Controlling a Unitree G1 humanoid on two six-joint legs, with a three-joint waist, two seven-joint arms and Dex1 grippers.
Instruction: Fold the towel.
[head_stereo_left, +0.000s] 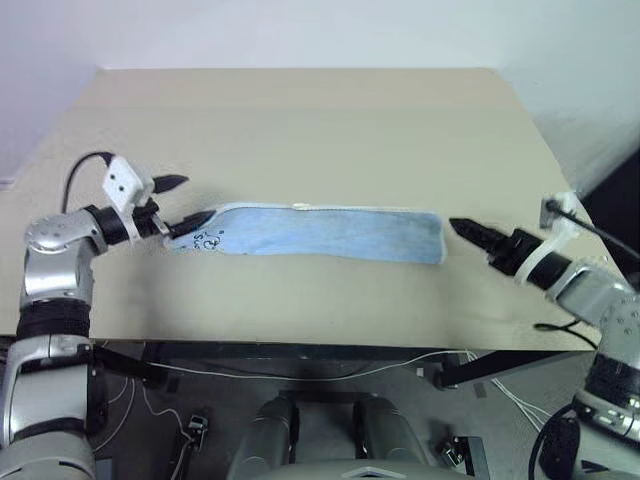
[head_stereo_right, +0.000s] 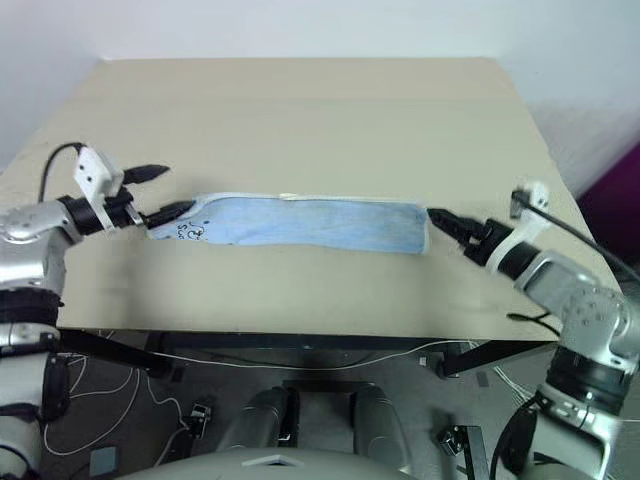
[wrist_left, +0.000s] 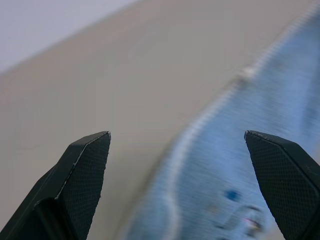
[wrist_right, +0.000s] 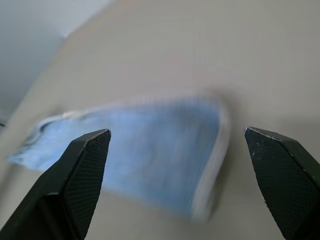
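Observation:
The towel (head_stereo_left: 320, 232) lies on the beige table (head_stereo_left: 300, 120) as a long, narrow light blue strip running left to right. White edging runs along its far side, with a small white tag (head_stereo_left: 300, 207) on it and a dark printed mark (head_stereo_left: 208, 238) near the left end. My left gripper (head_stereo_left: 182, 204) is open at the towel's left end, its lower finger (head_stereo_left: 190, 225) right at the cloth. In the left wrist view the towel (wrist_left: 235, 165) lies between the spread fingers. My right gripper (head_stereo_left: 462, 229) is open just off the towel's right end, which lies ahead between its fingers (wrist_right: 75, 180) in the right wrist view.
The table's front edge (head_stereo_left: 300, 340) runs just below the towel, with cables (head_stereo_left: 300, 372) hanging underneath. Bare tabletop stretches behind the towel up to the far edge (head_stereo_left: 300, 69) by the white wall.

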